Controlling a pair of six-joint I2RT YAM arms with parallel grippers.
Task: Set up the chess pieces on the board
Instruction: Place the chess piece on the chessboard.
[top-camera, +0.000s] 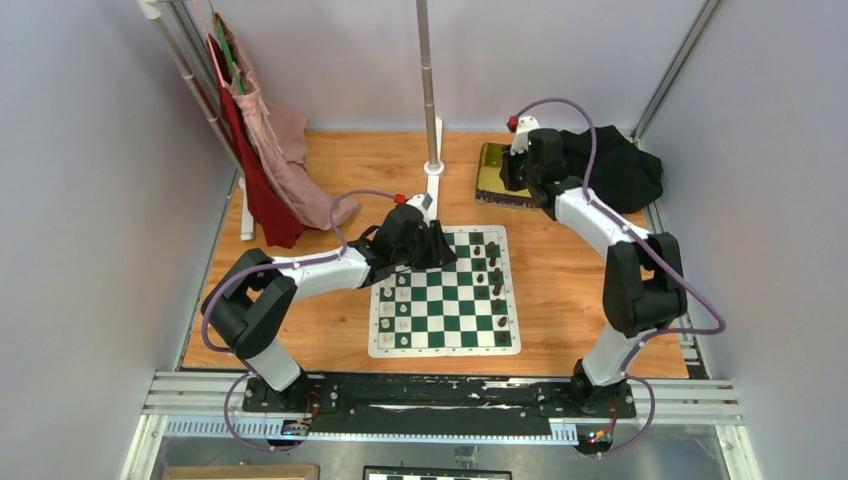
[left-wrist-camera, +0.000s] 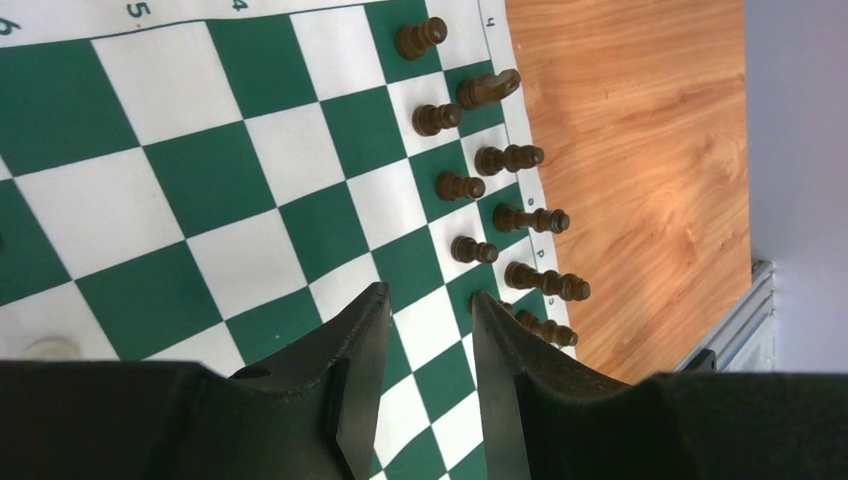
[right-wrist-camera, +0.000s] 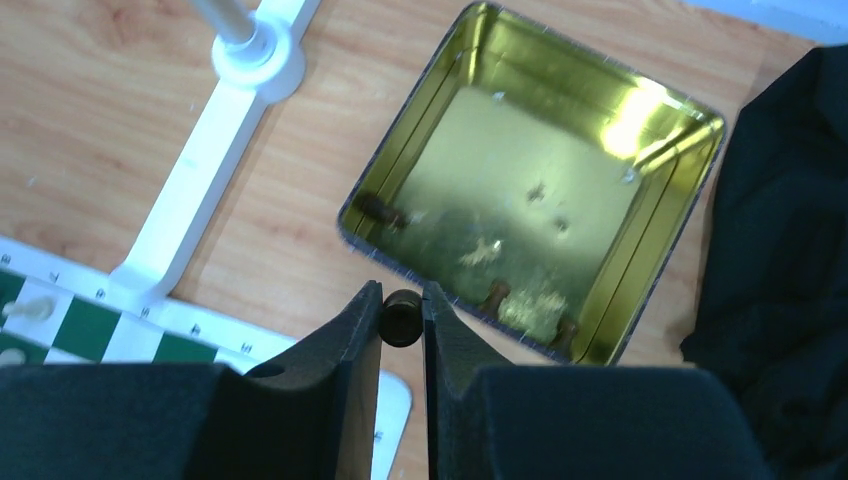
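**Fig.** Two-arm rig at the bench, seen from overhead and from both wrists.

**(a)** The board is lying flat at mid-bench, just in front of the arm bases. The dark chess pieces already on it are standing in two rows along its right-hand edge. The cream pieces are occupying the two columns at the opposite edge.

**(b)** The left gripper is hovering over the far middle part of the board. Its jaws are standing spread with nothing between them, and green and white squares are showing through the gap.

**(c)** The right gripper is hanging above the near rim of the gold tin, which is sitting on the bench beyond the board's far right corner. Its jaws are pinching one dark piece by the rounded top. A few loose pieces are lying against the walls inside the tin.

**(d)** A black cloth is lying just to the right of the tin. The foot of a white stand is resting left of the tin, beyond the board's far edge.
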